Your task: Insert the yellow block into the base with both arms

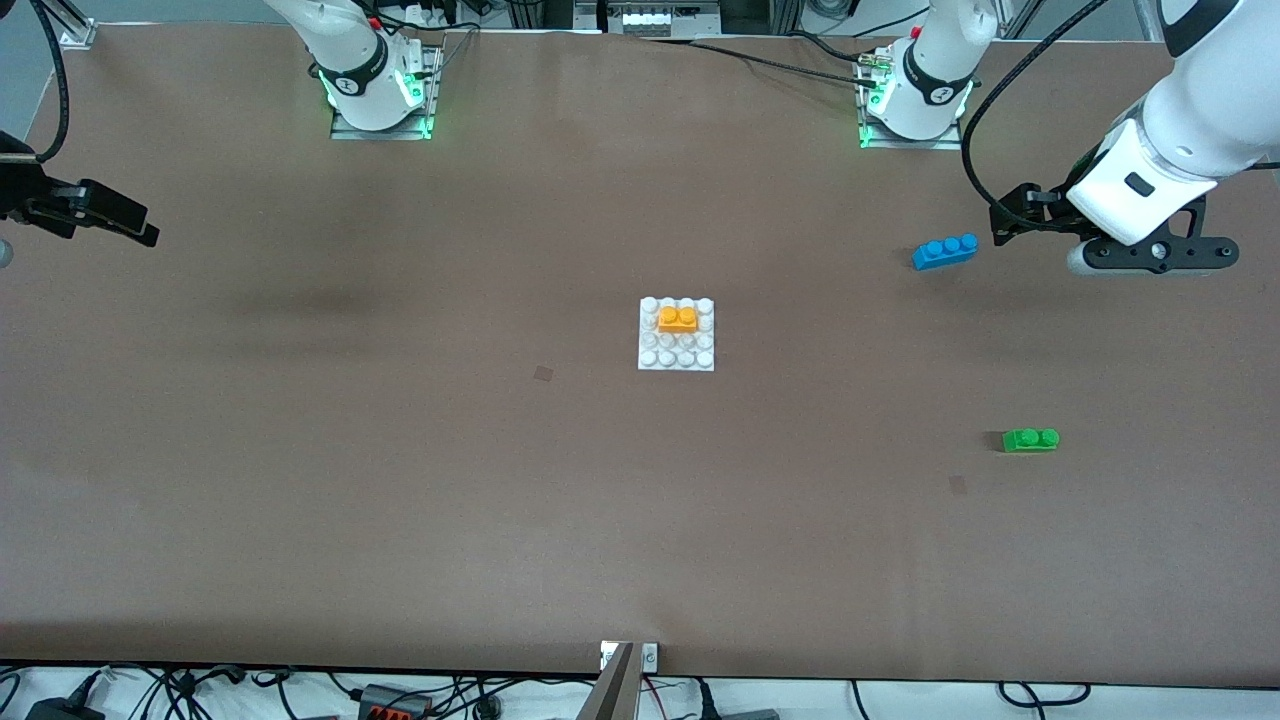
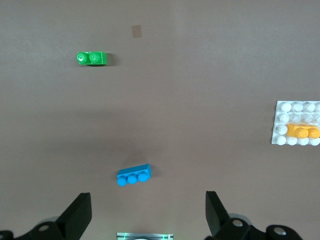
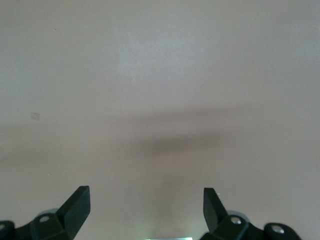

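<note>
The yellow block, probably light, rigid and best pinched on its long sides, sits on the base mid-counter, while left gripper and right gripper hover wide open, empty.

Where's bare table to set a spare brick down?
Widest bare stretch: from the base, yellow block seated on it, toward the right arm's end. Also the strip nearer the camera. Busier: the left arm's end, with blue brick and green brick.
</note>
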You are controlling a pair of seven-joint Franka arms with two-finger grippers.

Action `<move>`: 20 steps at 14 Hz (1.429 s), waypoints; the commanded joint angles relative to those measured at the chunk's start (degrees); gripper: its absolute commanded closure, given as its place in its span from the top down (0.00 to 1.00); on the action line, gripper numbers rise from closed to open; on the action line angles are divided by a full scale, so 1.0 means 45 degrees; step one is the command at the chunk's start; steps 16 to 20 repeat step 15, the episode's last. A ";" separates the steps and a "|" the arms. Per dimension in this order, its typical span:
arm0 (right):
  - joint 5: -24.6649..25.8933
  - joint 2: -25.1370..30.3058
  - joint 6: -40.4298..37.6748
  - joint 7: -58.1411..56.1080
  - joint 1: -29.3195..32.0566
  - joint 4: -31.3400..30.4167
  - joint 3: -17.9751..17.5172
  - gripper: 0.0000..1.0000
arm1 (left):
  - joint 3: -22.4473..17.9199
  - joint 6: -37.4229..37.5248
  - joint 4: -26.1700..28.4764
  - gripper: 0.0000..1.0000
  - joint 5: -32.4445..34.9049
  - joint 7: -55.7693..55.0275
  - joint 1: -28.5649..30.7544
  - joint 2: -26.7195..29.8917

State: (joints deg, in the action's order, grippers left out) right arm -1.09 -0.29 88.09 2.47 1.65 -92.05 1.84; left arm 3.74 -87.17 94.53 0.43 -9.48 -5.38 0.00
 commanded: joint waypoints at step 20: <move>-0.0071 -0.0092 -0.0142 0.0154 0.0044 0.0261 -0.0037 1.00 | -0.0108 0.0191 -0.0226 1.00 -0.0877 -0.0490 -0.0035 -0.0019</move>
